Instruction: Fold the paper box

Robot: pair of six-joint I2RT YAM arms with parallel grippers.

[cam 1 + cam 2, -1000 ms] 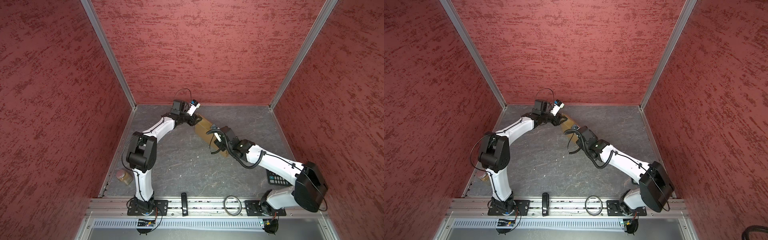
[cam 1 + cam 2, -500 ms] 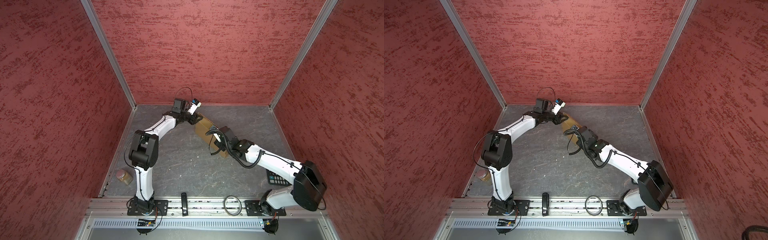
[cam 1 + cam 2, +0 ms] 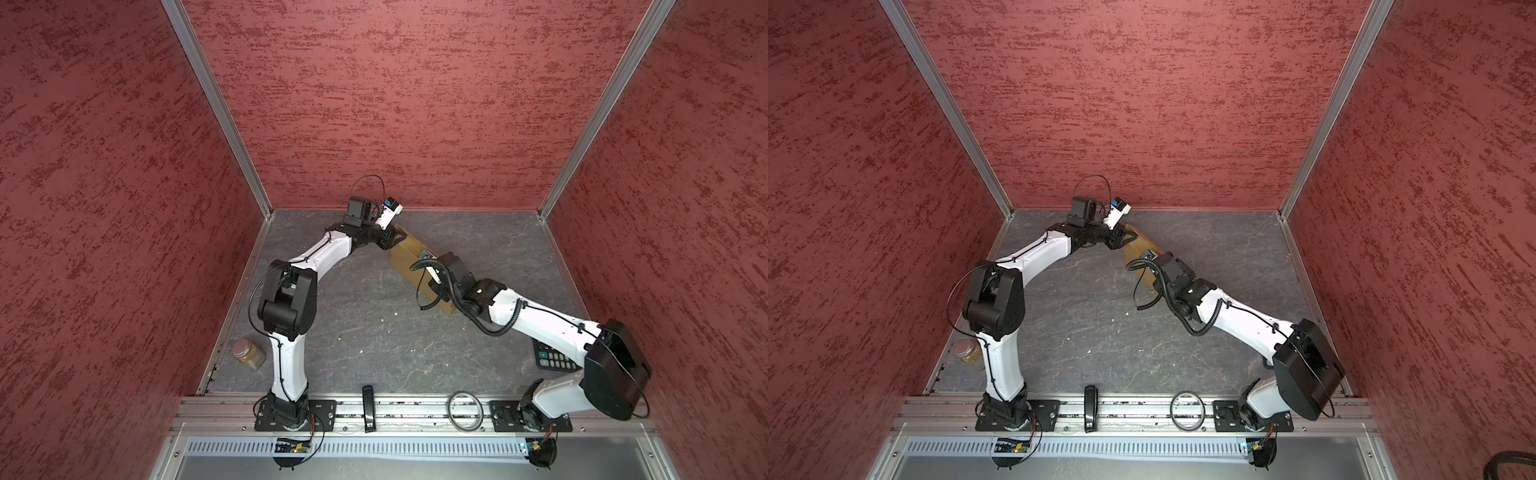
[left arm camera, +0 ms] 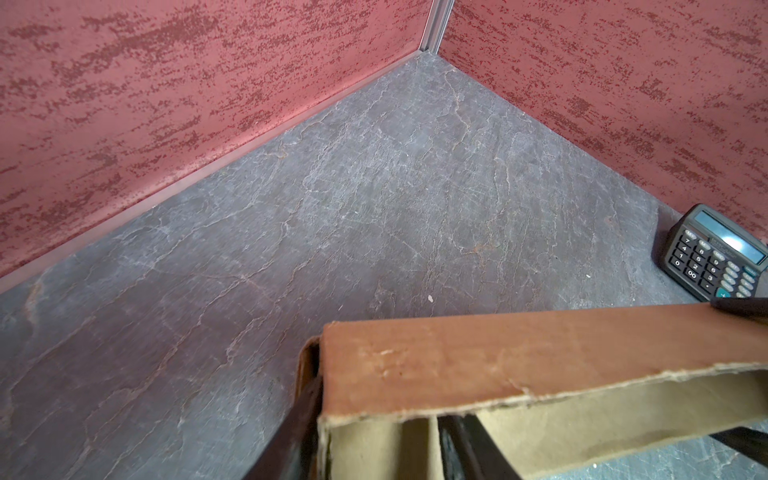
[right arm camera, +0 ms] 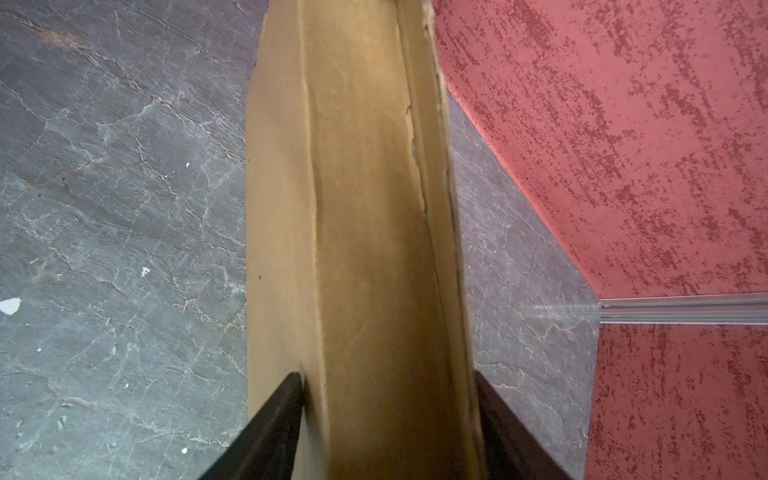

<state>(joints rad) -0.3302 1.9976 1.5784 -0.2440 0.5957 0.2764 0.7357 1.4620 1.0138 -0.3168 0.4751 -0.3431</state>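
Note:
The paper box (image 3: 409,254) is a brown cardboard box held slantwise above the back middle of the grey floor, seen in both top views (image 3: 1139,250). My left gripper (image 3: 392,241) is at its far end. In the left wrist view the gripper (image 4: 374,444) straddles the end wall of the box (image 4: 498,361), with one finger (image 4: 297,419) outside and one inside. My right gripper (image 3: 432,272) straddles the box's middle. In the right wrist view both fingers (image 5: 274,424) press the sides of the box (image 5: 365,208).
A black calculator (image 3: 552,359) lies by the right wall, partly under my right arm, and shows in the left wrist view (image 4: 715,257). A lidded jar (image 3: 248,353) stands at the front left. A black bar (image 3: 367,407) and a ring (image 3: 465,409) lie on the front rail.
My left wrist has edged toward the back wall with the box's far end. The right gripper stays on the box, hardly moved.

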